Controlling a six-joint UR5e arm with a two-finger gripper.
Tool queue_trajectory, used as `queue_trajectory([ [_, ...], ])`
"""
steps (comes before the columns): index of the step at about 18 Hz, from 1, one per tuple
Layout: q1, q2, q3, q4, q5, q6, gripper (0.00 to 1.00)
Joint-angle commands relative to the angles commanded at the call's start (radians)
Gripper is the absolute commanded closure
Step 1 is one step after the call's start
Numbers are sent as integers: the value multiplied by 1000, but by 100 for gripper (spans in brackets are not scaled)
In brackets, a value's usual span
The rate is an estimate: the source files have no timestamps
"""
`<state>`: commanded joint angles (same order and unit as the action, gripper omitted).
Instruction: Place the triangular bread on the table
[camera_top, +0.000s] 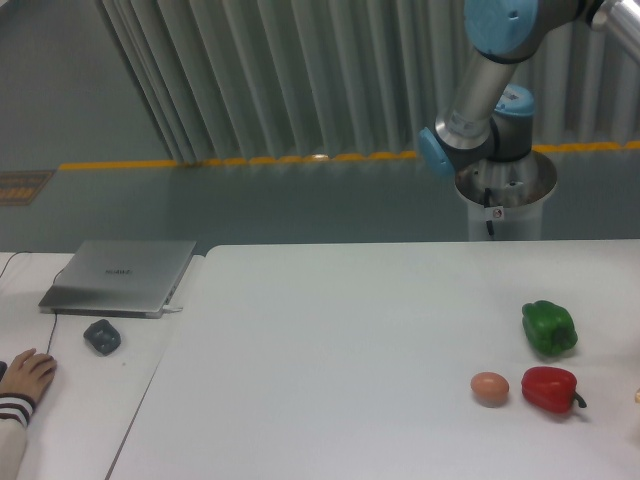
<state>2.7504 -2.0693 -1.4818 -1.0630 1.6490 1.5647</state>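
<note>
The white table (330, 340) fills the lower part of the view. No triangular bread shows clearly. Only a tiny pale tan sliver (637, 397) sits at the right edge, too small to identify. The arm's blue-and-silver joints (470, 130) rise behind the table at the back right. The upper arm (505, 25) leaves the frame at the top right. My gripper is out of view.
A tan egg (490, 388), a red bell pepper (549, 390) and a green bell pepper (548, 327) lie at the table's right. On the narrower left desk (70, 400) are a grey laptop (122, 276), a dark mouse (101, 335) and a person's hand (25, 375).
</note>
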Motion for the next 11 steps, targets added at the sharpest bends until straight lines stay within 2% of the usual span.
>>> queue_trajectory([
  [1, 0, 0, 2, 0, 0, -5, 49],
  [3, 0, 0, 3, 0, 0, -12, 57],
  [4, -2, 2, 3, -2, 0, -20, 67],
  [6, -8, 2, 3, -2, 2, -54, 79],
  [11, -11, 3, 15, -6, 6, -74, 87],
])
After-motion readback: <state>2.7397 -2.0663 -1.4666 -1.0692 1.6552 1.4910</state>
